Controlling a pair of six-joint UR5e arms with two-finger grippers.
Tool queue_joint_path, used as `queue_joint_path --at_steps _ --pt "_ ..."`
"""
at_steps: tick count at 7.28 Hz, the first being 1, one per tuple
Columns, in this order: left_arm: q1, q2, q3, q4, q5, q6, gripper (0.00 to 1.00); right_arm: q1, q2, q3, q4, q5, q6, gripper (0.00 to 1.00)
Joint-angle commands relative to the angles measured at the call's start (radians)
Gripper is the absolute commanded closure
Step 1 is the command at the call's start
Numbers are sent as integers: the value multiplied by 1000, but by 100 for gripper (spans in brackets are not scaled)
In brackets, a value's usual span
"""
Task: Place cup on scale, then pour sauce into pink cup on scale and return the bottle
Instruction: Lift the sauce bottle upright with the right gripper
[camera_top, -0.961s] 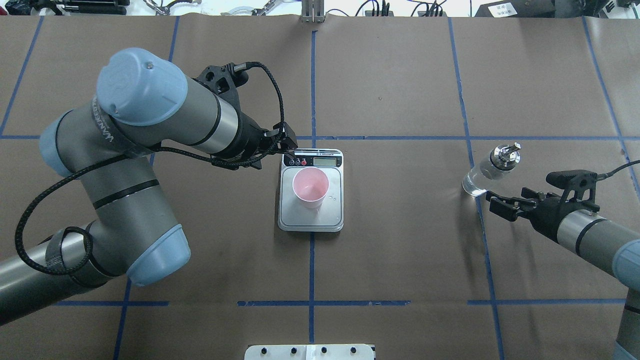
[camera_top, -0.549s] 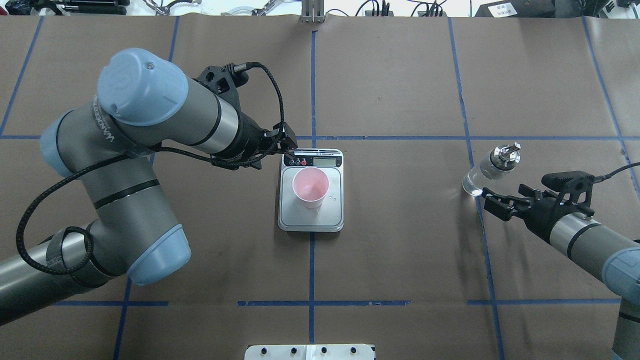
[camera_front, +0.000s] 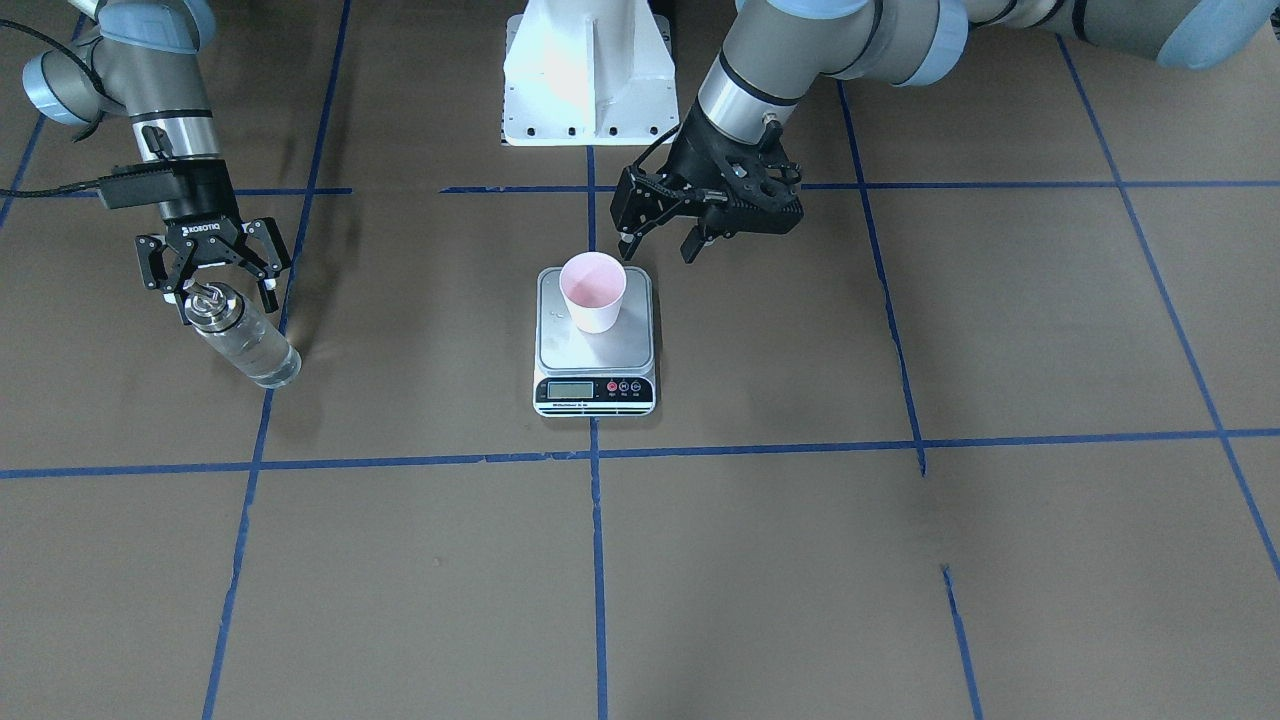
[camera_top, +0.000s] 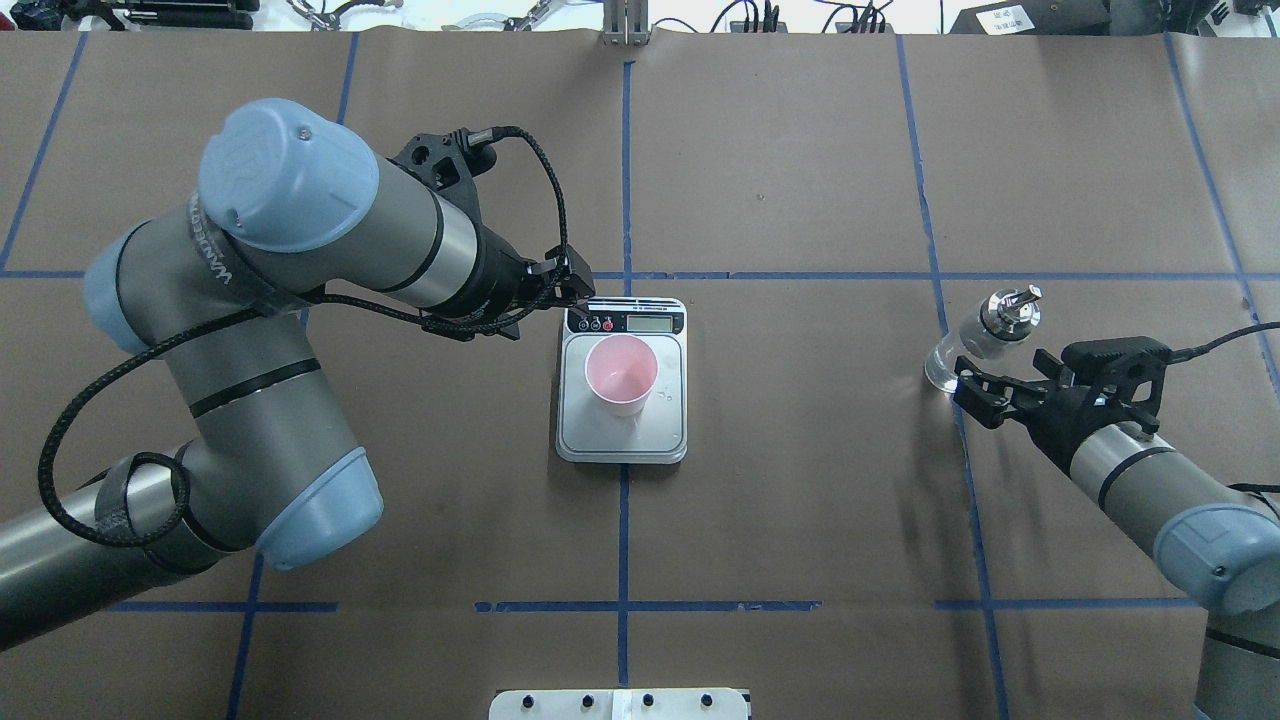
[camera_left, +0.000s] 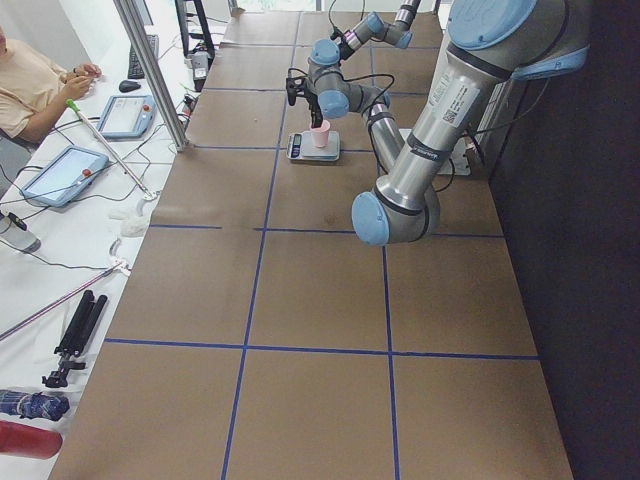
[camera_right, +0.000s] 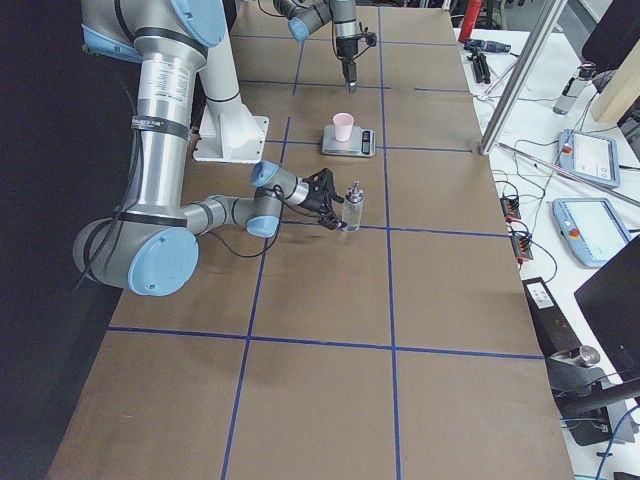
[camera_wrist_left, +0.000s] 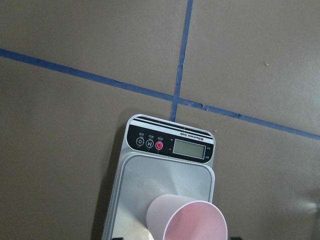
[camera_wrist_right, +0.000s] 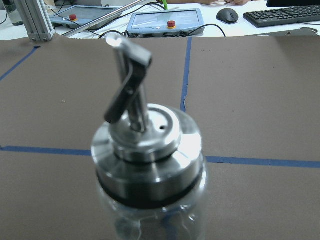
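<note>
Brown paper gridded with blue tape lines covers the table. The right gripper is spread wide at the top of the glass bottle. In the front-facing view one finger shows on each side of the silver cap, and the jaws are not closed on it. Whether either finger touches the bottle I cannot tell. The bottle stands upright on the paper on the robot's right side, well apart from the scale. The right wrist camera shows its cap and pour spout close up and dead ahead.

The left gripper has its fingers apart and holds nothing. It hangs raised over the digital kitchen scale, near the pink cup. The cup stands upright on the steel platform. The scale's display and buttons face away from the robot. A white mounting base sits at the robot's edge of the table.
</note>
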Motion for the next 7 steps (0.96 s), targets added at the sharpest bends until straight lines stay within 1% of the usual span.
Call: queue_joint_path --at_steps 1,3,5,6,7 --pt "0 1 0 2 0 0 23 -6 32 -4 -39 -27 -9 0" --pt "0 1 -1 2 0 0 23 -6 32 -17 -40 -27 -11 0" --pt "0 1 0 2 0 0 23 -8 46 -66 -36 -32 -11 0" --pt "2 1 2 2 0 0 23 -6 60 -73 -37 -32 -11 1" --pt "2 1 2 2 0 0 23 -6 66 -80 -36 -38 -9 7"
